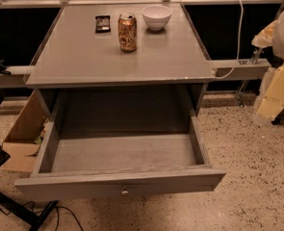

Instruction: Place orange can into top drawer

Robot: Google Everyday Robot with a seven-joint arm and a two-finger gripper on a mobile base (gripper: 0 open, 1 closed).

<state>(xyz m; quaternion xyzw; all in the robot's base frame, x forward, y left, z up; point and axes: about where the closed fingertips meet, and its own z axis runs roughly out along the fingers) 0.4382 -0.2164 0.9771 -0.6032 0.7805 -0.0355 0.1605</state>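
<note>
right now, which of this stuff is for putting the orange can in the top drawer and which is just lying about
For the job:
orange can, upright on the tabletop
top drawer, pulled open
end effector, at the right edge of the view

Lying about:
white bowl
small flat black object
cardboard on the floor, left

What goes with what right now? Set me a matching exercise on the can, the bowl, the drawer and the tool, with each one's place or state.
Things:
1. small orange-brown patterned drinks can
2. round white bowl
3. wide shallow grey wooden top drawer
4. pale tool

Places or states:
A. pulled out, open
B. at the view's right edge, off the table
C. upright on the grey tabletop, nearer the drawer than the bowl is
D. near the tabletop's back edge, right of the can

Pairs: 1-C, 2-D, 3-A, 4-B.
</note>
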